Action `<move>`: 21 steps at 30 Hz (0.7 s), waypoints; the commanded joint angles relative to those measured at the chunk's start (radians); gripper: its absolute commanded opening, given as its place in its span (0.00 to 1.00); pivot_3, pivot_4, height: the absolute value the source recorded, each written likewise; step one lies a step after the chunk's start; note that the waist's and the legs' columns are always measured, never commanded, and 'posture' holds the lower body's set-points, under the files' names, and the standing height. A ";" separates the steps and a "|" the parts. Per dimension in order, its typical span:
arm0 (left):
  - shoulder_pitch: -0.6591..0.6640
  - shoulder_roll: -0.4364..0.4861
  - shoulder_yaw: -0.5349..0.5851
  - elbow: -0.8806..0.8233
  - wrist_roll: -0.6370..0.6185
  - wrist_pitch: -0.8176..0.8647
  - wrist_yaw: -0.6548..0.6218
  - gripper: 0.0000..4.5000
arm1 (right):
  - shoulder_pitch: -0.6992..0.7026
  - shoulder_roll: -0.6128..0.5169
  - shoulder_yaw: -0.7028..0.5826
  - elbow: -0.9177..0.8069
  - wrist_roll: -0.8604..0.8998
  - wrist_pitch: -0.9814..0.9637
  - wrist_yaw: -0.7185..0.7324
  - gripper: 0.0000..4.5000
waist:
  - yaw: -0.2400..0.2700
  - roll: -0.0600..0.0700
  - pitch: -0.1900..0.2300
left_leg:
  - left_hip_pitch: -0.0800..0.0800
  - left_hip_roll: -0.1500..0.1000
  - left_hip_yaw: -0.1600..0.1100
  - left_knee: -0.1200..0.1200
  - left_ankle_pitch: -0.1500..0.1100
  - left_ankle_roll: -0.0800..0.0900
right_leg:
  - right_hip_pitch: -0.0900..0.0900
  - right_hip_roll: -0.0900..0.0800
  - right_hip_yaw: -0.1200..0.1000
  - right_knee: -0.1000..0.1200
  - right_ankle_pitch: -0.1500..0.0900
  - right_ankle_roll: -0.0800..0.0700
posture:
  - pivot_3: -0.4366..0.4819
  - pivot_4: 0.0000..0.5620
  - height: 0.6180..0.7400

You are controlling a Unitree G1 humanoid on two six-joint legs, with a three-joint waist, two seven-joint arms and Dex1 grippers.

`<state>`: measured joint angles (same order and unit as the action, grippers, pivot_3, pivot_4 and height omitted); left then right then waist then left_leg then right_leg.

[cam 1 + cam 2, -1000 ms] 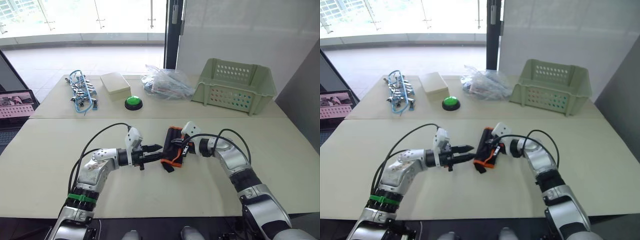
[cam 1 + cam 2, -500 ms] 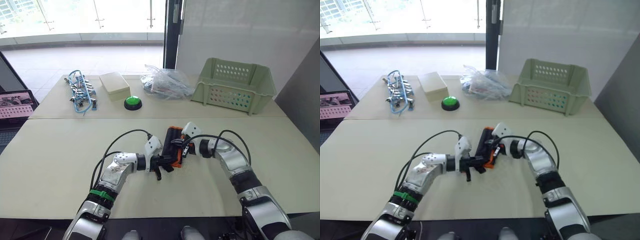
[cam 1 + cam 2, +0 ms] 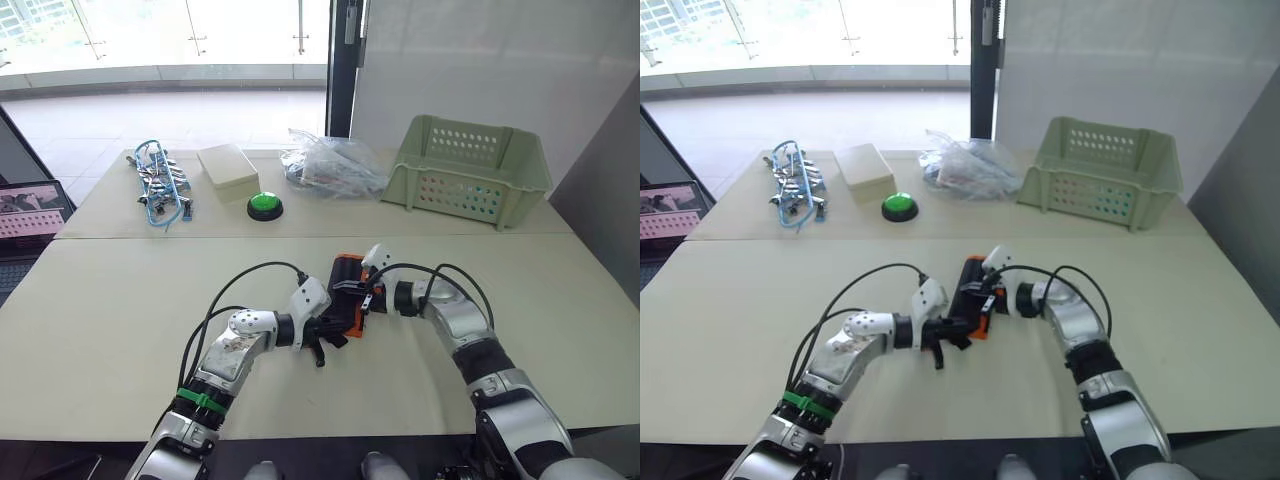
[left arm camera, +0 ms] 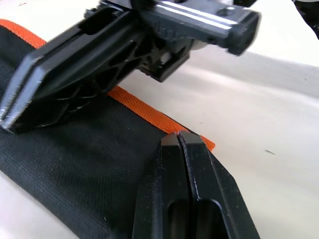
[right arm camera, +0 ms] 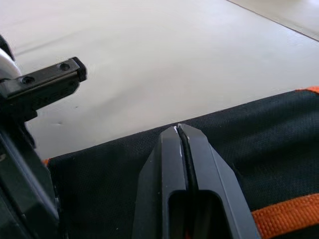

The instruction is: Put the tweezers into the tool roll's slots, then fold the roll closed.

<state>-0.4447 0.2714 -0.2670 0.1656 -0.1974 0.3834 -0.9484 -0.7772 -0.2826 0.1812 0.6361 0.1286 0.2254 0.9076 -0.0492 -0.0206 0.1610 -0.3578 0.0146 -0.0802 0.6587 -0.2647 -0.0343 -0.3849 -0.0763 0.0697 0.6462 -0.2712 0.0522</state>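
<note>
While the tool roll (image 3: 344, 298) lay folded mid-tabletop, long axis running roughly front to back, the left gripper (image 4: 179, 138) and right gripper (image 5: 179, 130) pressed its 2 long sides, jaws closed, holding nothing.

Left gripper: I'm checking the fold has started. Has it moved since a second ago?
Yes. The left gripper has moved toward the robot's right, from beside the tool roll onto it, and its jaws have closed.

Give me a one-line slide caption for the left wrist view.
Left gripper, jaws shut, tip resting on the black tool roll near its orange edge, with the right gripper alongside.
</note>
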 commanded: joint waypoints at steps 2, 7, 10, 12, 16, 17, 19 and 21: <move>0.054 0.018 -0.031 0.011 0.010 0.063 0.001 0.00 | -0.084 0.015 -0.022 0.288 -0.077 -0.021 -0.164 0.00 | 0.004 0.001 -0.001 | 0.004 0.000 0.000 0.000 0.000 0.000 | 0.003 0.000 0.000 0.000 0.000 0.000 | 0.48 0.27 1.00; 0.052 0.018 -0.020 0.007 0.005 0.065 0.009 0.00 | -0.169 0.037 -0.021 0.486 -0.122 -0.115 -0.248 0.00 | 0.010 0.001 -0.001 | 0.008 -0.001 -0.002 0.000 0.000 0.000 | 0.012 0.000 -0.001 -0.003 0.000 0.000 | 0.48 0.27 1.00; 0.045 0.015 -0.006 0.008 -0.004 0.066 0.017 0.00 | -0.187 0.042 -0.050 0.539 -0.120 -0.161 -0.283 0.00 | 0.009 0.002 -0.002 | 0.008 -0.001 -0.002 0.000 -0.001 0.001 | 0.013 0.000 -0.001 -0.004 0.000 0.000 | 0.48 0.27 1.00; 0.042 0.013 0.001 0.009 -0.010 0.065 0.024 0.00 | -0.190 0.044 -0.074 0.555 -0.106 -0.199 -0.295 0.00 | 0.009 0.002 -0.002 | 0.008 -0.001 -0.002 0.000 -0.001 0.001 | 0.013 0.000 -0.001 -0.004 0.000 0.000 | 0.48 0.27 1.00; 0.041 0.002 0.019 0.016 -0.021 0.048 0.042 0.00 | -0.188 0.045 -0.126 0.563 -0.077 -0.255 -0.285 0.00 | 0.009 0.002 -0.001 | 0.008 -0.001 -0.003 0.000 -0.001 0.001 | 0.013 0.000 -0.001 -0.004 0.000 0.000 | 0.48 0.27 1.00; 0.040 -0.004 0.028 0.021 -0.024 0.040 0.052 0.00 | -0.189 0.046 -0.149 0.557 -0.058 -0.268 -0.271 0.00 | 0.010 0.002 -0.001 | 0.007 -0.001 -0.003 0.000 -0.001 0.001 | 0.013 0.000 -0.001 -0.004 0.000 0.000 | 0.48 0.27 1.00; 0.037 -0.016 0.043 0.025 -0.033 0.031 0.060 0.00 | -0.195 0.053 -0.202 0.538 -0.012 -0.281 -0.239 0.00 | 0.010 0.002 -0.001 | 0.006 -0.001 -0.003 0.000 -0.001 0.001 | 0.012 0.000 -0.001 -0.004 0.000 0.000 | 0.48 0.27 1.00; 0.029 -0.030 0.067 0.022 -0.048 0.009 0.067 0.00 | -0.201 0.054 -0.245 0.515 0.021 -0.299 -0.211 0.00 | 0.009 0.002 -0.001 | 0.006 -0.001 -0.003 0.000 -0.001 0.001 | 0.012 0.000 -0.001 -0.004 0.000 0.001 | 0.48 0.27 1.00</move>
<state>-0.4183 0.2472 -0.2183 0.1674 -0.2471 0.4013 -0.9190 -0.9789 -0.2224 -0.0246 1.1662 0.1114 -0.0585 0.6765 -0.0398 -0.0184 0.1599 -0.3525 0.0134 -0.0834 0.6586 -0.2652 -0.0335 -0.3735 -0.0767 0.0691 0.6418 -0.2716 0.0526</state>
